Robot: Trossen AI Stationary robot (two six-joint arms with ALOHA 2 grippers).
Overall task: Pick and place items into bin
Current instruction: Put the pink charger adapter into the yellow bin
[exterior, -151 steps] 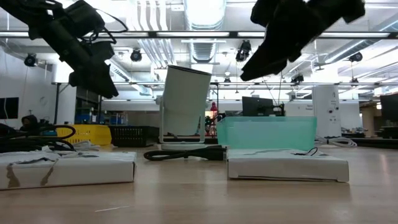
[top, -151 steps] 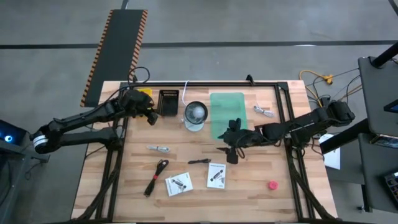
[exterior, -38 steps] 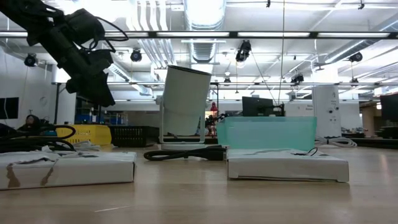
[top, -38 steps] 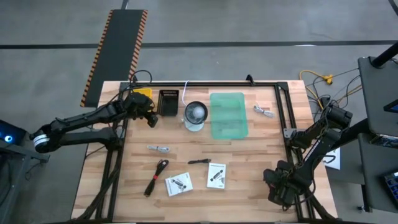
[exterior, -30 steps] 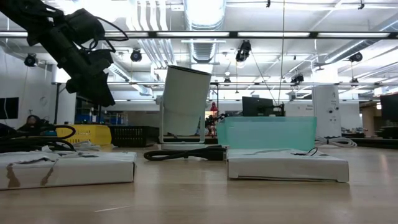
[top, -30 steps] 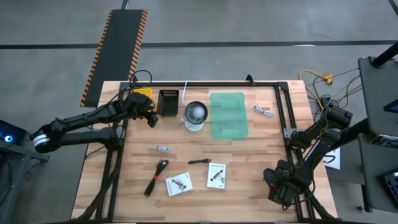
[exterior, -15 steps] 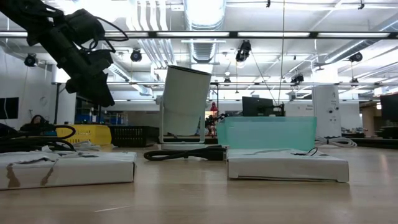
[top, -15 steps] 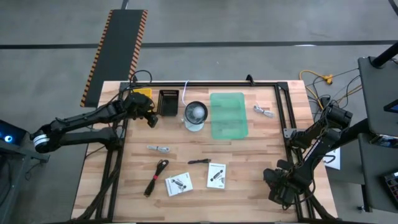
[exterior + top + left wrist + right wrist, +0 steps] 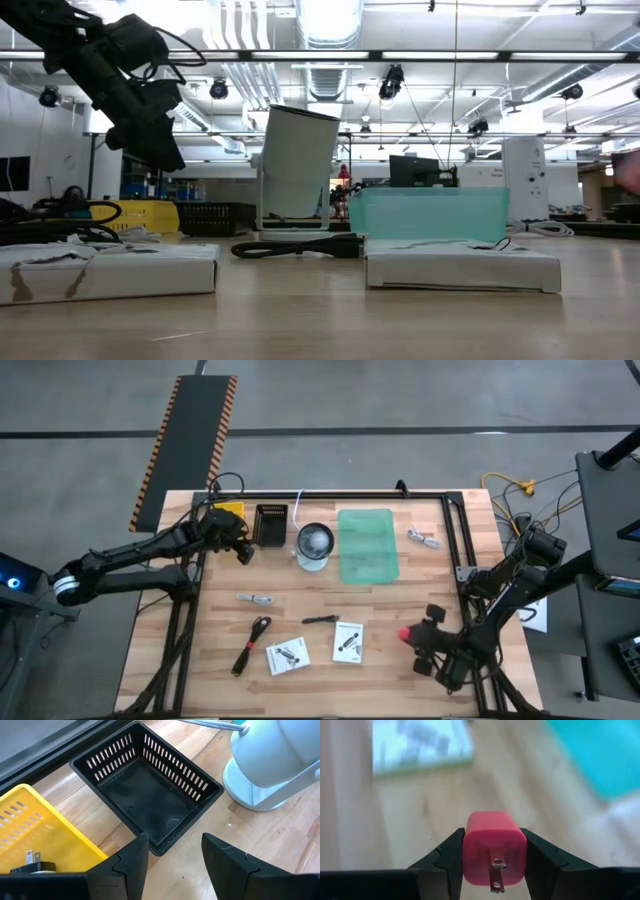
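Note:
My right gripper point(image 9: 412, 636) is shut on a small red block point(image 9: 494, 851) with two metal prongs. It hovers over the table's near right part, beside the white packets point(image 9: 348, 642) point(image 9: 288, 656). The green bin point(image 9: 367, 545) lies farther off, toward the far edge. A black cable point(image 9: 251, 644), a small black tool point(image 9: 320, 619) and silver pieces point(image 9: 258, 599) point(image 9: 424, 539) lie flat on the wood. My left gripper point(image 9: 172, 855) is open and waits above the table next to a black basket point(image 9: 147, 785). My right gripper pinches the red block by its two opposite side faces point(image 9: 468, 852) between the two fingers point(image 9: 445, 857). The pronged face point(image 9: 496, 870) shows between them. The fingers come from the table's right, slanting down. The block point(image 9: 405, 633) is lifted clear of the table.
A white cup-shaped lamp or funnel point(image 9: 314, 546) stands between the black basket point(image 9: 271, 524) and the green bin. A yellow bin point(image 9: 231, 510) sits at the far left corner. A black frame rail point(image 9: 455, 560) runs along the table's right side. Bare wood lies between the packets and the green bin.
My right gripper has risen from the table's near right corner and moved toward the left and a little toward the far edge. It carries the red block, which now hangs clear of the wood. The left arm has kept still.

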